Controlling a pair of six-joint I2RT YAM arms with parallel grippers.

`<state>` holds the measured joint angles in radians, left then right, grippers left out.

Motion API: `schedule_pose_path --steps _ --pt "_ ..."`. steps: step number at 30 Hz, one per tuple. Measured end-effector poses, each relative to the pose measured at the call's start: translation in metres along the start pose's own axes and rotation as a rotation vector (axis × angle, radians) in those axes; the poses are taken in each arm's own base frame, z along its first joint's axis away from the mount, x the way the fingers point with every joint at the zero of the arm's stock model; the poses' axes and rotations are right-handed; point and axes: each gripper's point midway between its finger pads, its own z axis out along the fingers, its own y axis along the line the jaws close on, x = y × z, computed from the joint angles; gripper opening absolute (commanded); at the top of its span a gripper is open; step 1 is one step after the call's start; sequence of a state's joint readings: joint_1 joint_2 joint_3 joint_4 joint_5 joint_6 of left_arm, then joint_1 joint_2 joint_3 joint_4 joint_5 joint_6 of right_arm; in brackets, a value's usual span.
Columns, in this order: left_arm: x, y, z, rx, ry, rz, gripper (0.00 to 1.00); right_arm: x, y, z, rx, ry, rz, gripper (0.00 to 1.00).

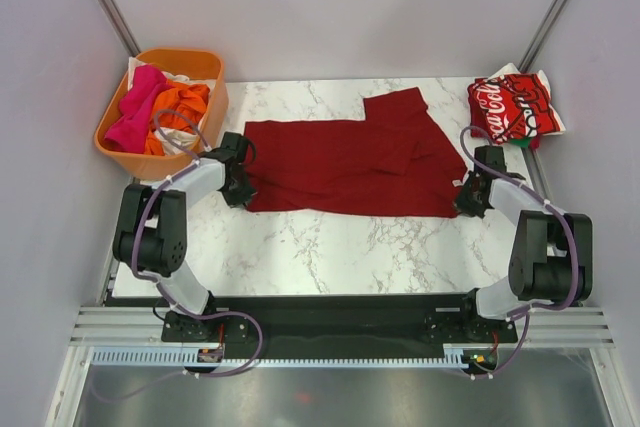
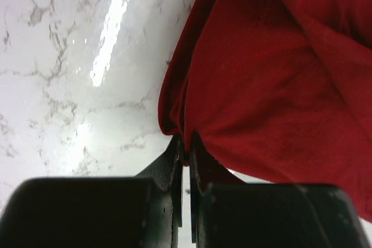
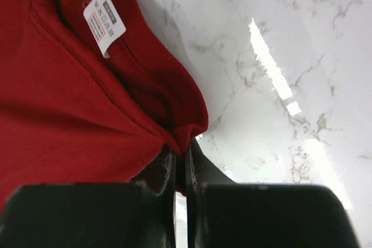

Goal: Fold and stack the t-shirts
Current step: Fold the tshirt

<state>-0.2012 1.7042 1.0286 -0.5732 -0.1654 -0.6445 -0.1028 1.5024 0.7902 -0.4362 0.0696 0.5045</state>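
A plain dark-red t-shirt (image 1: 350,162) lies spread across the marble table, one sleeve sticking up at the back. My left gripper (image 1: 240,190) is shut on its near-left corner; in the left wrist view the cloth (image 2: 267,85) is pinched between the fingers (image 2: 174,161). My right gripper (image 1: 468,199) is shut on its near-right corner; in the right wrist view the cloth (image 3: 70,103) with a white label (image 3: 104,20) is pinched between the fingers (image 3: 200,164). A folded bright red Coca-Cola t-shirt (image 1: 512,107) lies at the back right. Pink, orange and white t-shirts (image 1: 160,107) fill the tub.
An orange plastic tub (image 1: 205,112) stands at the back left corner, close to my left arm. The marble table (image 1: 330,247) shows bare in front of the dark-red shirt. Metal frame posts run up at both back corners.
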Motion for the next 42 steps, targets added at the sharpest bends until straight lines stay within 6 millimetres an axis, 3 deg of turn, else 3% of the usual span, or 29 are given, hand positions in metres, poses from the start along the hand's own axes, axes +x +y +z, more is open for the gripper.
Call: schedule_pose_path --steps 6,12,15,16,17,18,19,20,21,22,24,27,30,33,34,38,42 --pt "0.017 0.01 -0.032 0.045 -0.008 -0.002 0.02 -0.027 -0.012 -0.006 0.022 -0.053 0.067 0.0" --pt "0.027 0.017 -0.076 0.14 -0.06 -0.029 0.02 -0.029 -0.02 -0.02 0.035 -0.066 0.087 0.0" --pt "0.038 0.019 -0.084 0.171 -0.05 -0.035 0.05 -0.029 -0.021 -0.03 0.02 -0.08 0.094 0.0" --pt "0.043 0.021 -0.085 0.176 -0.038 -0.037 0.06 -0.028 -0.021 -0.033 0.012 -0.087 0.096 0.01" --pt "0.05 0.024 -0.086 0.179 -0.024 -0.039 0.07 -0.027 -0.021 -0.036 0.005 -0.091 0.096 0.12" --pt "0.058 0.027 -0.086 0.18 -0.006 -0.043 0.16 -0.022 -0.022 -0.039 -0.002 -0.088 0.097 0.21" --pt "0.066 0.029 -0.088 0.184 0.012 -0.042 0.25 -0.017 -0.022 -0.041 -0.01 -0.083 0.099 0.53" --pt "0.073 0.031 -0.091 0.189 0.028 -0.041 0.4 -0.013 -0.023 -0.042 -0.014 -0.078 0.104 0.66" --pt "0.08 0.03 -0.096 0.204 0.043 -0.044 0.64 -0.007 -0.023 -0.044 -0.024 -0.07 0.104 0.71" --pt "0.084 0.028 -0.101 0.222 0.05 -0.04 0.74 -0.002 -0.023 -0.046 -0.035 -0.062 0.107 0.78" --pt "0.091 0.023 -0.115 0.278 0.057 -0.05 0.9 0.007 -0.021 -0.054 -0.063 -0.048 0.117 0.81" --pt "0.093 0.023 -0.131 0.321 0.04 -0.055 0.88 0.004 -0.014 -0.072 -0.114 -0.086 0.121 0.81" --pt "0.087 0.025 -0.14 0.311 0.015 -0.054 0.85 -0.014 0.005 -0.096 -0.179 -0.164 0.087 0.8" --pt "0.072 0.021 -0.145 0.293 -0.009 -0.043 0.82 -0.029 0.043 -0.112 -0.279 -0.199 0.019 0.73" --pt "0.064 0.017 -0.144 0.287 -0.015 -0.035 0.81 -0.031 0.058 -0.113 -0.312 -0.19 -0.007 0.67" --pt "0.046 0.001 -0.134 0.283 -0.024 -0.01 0.79 -0.018 0.117 -0.093 -0.399 -0.092 -0.119 0.59" --pt "0.043 -0.003 -0.13 0.286 -0.019 0.024 0.78 0.016 0.149 -0.061 -0.403 0.046 -0.205 0.58"
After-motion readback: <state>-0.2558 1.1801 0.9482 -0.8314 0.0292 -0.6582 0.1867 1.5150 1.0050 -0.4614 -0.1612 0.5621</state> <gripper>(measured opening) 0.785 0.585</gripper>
